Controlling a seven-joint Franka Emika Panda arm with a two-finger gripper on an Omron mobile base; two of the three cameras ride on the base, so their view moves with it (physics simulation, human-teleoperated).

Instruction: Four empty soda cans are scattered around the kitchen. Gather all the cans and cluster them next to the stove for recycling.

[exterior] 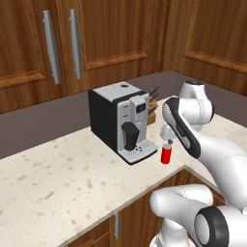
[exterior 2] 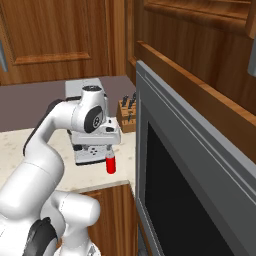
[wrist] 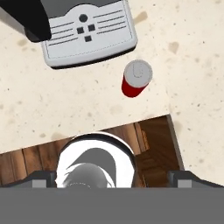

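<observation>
Dark wood cabinets (exterior: 111, 34) line the walls above a speckled beige counter (exterior: 53, 183) that turns a corner. On the right stands a tall grey appliance with a dark door (exterior 2: 180, 190). A black and silver coffee machine (exterior: 120, 120) sits on the counter, with a knife block (exterior 2: 127, 114) behind it.

One can (wrist: 136, 78) stands upright on the counter just beside the machine's drip tray, near the counter's front edge. The gripper (wrist: 113, 180) hangs above it, fully open and empty, with the can ahead of the fingertips rather than between them.

In the base views the fingers can be seen.
</observation>
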